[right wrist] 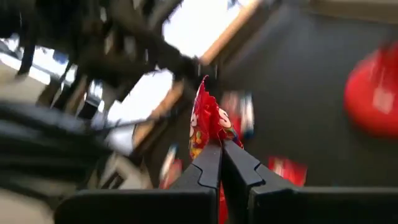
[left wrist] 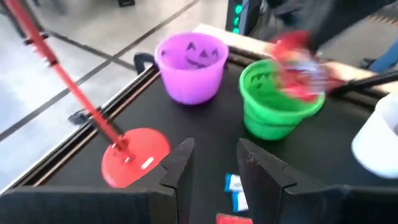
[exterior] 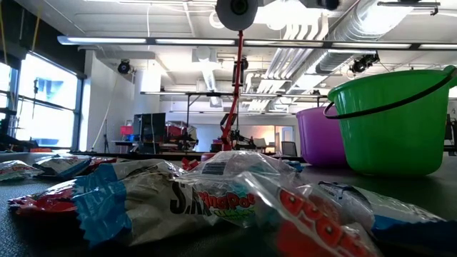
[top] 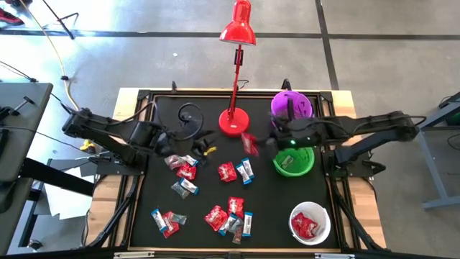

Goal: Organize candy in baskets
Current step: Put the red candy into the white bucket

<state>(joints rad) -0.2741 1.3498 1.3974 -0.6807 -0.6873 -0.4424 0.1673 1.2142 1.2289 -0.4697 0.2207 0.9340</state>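
1. Holding a red candy (right wrist: 208, 124) by a pinched edge, the right gripper (right wrist: 222, 155) has its fingers closed tight on the wrapper. It hangs above the worktop just beside the red lamp base (top: 233, 122) and near the green basket (top: 293, 161). Most of the packet sticks out past the fingertips, so it could slide free or swing off line in a fast move.
2. Dropping too early would, by my judgement, land the sweet on the worktop rather than in the white basket, since in the high view the packet is not yet over the rim.
3. The purple basket (top: 291, 105) at the far right corner stands close behind the green one; an arm sweeping low could nudge either tub, as they look light.
4. The lamp stem rises right by the right arm's path, so a careless turn might clip it.
5. The left gripper (left wrist: 214, 165) sits toward the left edge with fingers parted and nothing between them, above scattered candy (top: 183, 169). Both arms reaching for the middle could collide.
6. The white basket (top: 310, 222) at the near right corner already holds red sweets; mixing colours would spoil the sort.
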